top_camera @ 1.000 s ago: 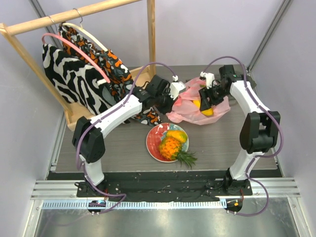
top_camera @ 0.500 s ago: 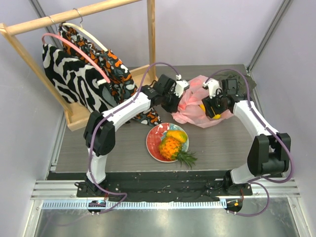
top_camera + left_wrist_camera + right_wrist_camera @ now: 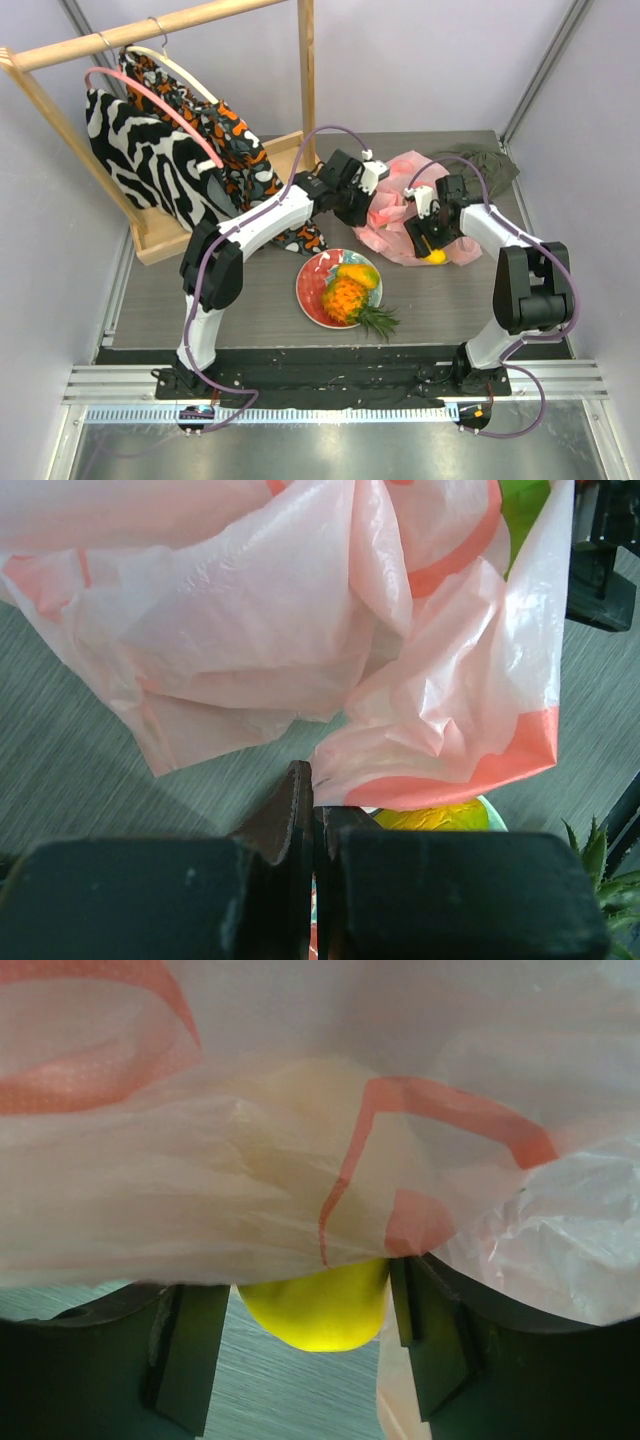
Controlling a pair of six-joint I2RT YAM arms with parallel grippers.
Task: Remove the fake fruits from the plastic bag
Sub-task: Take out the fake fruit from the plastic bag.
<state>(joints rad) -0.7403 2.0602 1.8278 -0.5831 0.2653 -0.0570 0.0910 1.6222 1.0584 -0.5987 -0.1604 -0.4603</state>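
Under crinkly translucent bag [image 3: 250,1175], smooth rounded mango [image 3: 318,1312]

You're looking at a robot test cell in a lab, not a home or a shop. Plain pale walls [image 3: 420,60] box in one small grey table [image 3: 250,300], with metal posts [image 3: 542,65] at the far corners. The left arm [image 3: 250,225] and right arm [image 3: 520,270] stand bolted beside a slotted metal rail [image 3: 110,382] at the near edge, purple cables [image 3: 330,132] looping off them. The props look staged: a wooden rack [image 3: 150,30] hung with patterned clothes [image 3: 150,160], and a plate [image 3: 310,285] of plastic fruit [image 3: 345,298].
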